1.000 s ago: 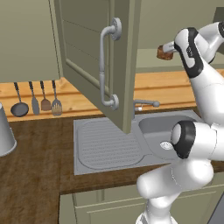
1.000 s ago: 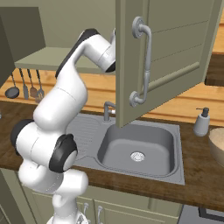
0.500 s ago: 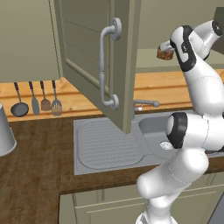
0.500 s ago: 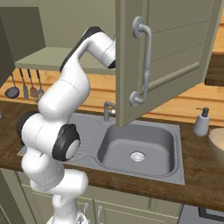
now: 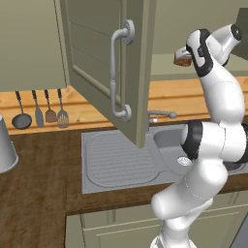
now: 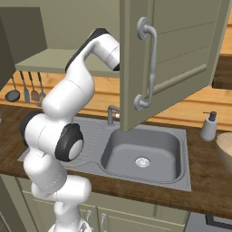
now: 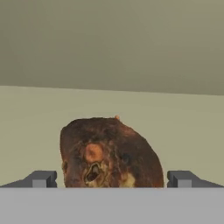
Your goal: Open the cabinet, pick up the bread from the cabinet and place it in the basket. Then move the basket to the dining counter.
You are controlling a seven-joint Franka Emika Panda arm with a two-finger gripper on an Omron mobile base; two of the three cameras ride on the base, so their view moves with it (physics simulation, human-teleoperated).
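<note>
Bread, rough dark-brown rounded lump, between wide-spread end effector fingertips

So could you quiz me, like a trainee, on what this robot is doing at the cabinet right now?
1. True or false: the cabinet door is shut.
2. What lies between the two open fingers in the hand view: A the bread, B a soap dispenser, C a ladle?
3. Fill in: below the door sits a grey steel ____.

Key: 1 false, it stands open. 2 A. 3 sink.
</note>
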